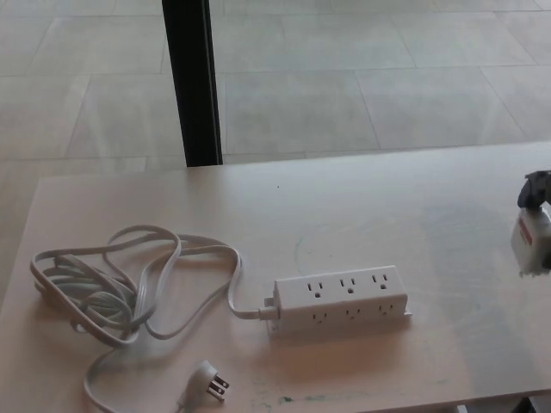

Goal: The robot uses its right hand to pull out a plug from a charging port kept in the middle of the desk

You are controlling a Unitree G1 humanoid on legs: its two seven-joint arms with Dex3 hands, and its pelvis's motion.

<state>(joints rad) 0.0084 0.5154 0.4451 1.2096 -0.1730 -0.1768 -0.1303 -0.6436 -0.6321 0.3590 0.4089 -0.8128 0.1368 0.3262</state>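
Fingers of my right hand (535,188) clamped on the white plug (532,243) at the desk's far right edge, well clear of the power strip (341,298) mid-desk, coiled cord (112,288) at left, black post (193,82) behind the desk (362,206).

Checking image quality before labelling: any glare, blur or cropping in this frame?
Head view: soft, even light, faint shadows beside the power strip and cord; slight sheen on the desk; right hand and adapter cropped at the right edge, slightly blurred.
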